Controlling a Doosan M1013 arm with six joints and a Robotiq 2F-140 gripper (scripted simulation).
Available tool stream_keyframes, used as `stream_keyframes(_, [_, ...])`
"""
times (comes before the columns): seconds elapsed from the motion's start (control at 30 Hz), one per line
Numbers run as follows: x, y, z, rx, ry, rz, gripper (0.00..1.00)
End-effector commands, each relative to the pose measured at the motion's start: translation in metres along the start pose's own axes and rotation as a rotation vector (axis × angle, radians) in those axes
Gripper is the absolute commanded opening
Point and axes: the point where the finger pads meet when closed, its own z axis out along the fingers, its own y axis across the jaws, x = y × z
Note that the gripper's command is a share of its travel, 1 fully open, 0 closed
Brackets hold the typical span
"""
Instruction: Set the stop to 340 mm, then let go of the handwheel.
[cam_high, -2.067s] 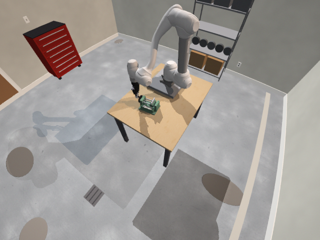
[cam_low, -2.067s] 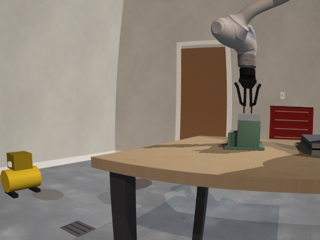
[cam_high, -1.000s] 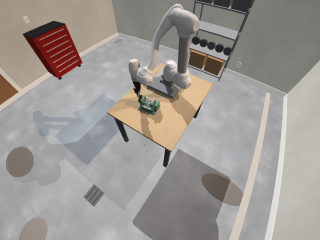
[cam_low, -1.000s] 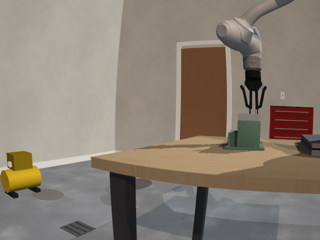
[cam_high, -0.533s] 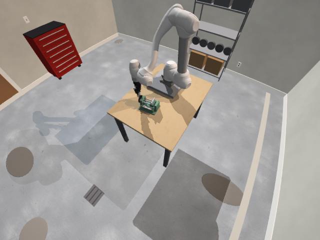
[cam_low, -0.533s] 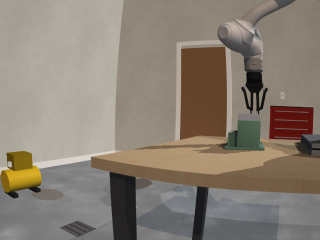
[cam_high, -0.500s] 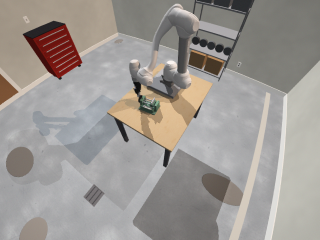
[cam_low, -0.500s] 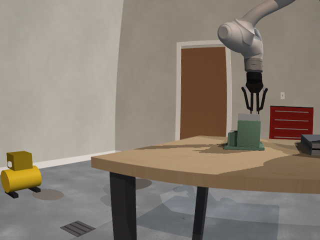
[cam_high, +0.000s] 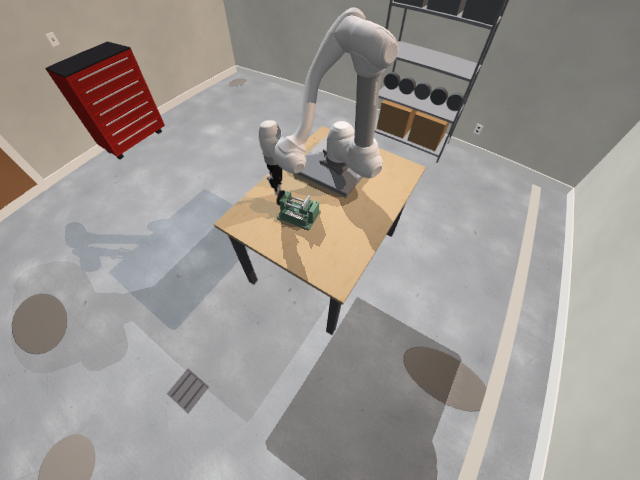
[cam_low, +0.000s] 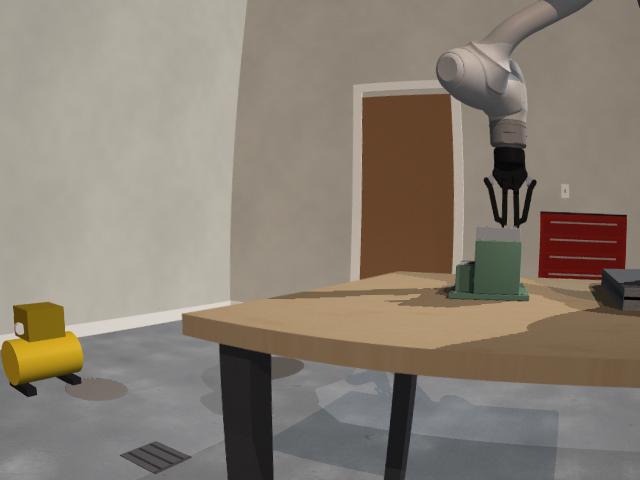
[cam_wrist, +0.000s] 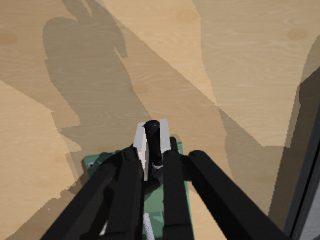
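Closest to the wrist camera, the black fingers of the end effector (cam_wrist: 152, 150) stand nearly closed, pinched on a dark cylindrical grip that appears to be the handwheel (cam_wrist: 153, 134) knob, framed by two pale grey plates; the view is tight, so the wheel's full shape is hard to make out. Beneath the fingers lies the green stop fixture (cam_wrist: 176, 195), its base flat on the wooden tabletop (cam_wrist: 240, 65). From the exterior view the end effector (cam_low: 509, 225) points straight down, its tips behind the grey cap at the top of the green fixture (cam_low: 497, 268), which sits on a flat green plate on the tabletop (cam_low: 361, 320). From above, the fixture (cam_high: 298, 209) lies near the tabletop's left edge, with silver rods running along its length, and the end effector (cam_high: 275, 187) meets it at the end toward the arm's wrist. The white arm rises from a dark grey base plate (cam_high: 315, 181) at the rear of the tabletop (cam_high: 336, 258). Beyond, a red tool chest (cam_high: 105, 98) stands by the left wall, and a metal shelf rack (cam_high: 467, 87) stands behind the arm.
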Motion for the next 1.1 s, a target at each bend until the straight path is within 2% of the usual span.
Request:
stream_keyframes(0.0, [-0.0012,0.0003,0.0046,0.002,-0.003,0.000,0.04])
stream_keyframes(1.07, [-0.0013,-0.0003,0.0125,0.002,-0.003,0.000,0.04])
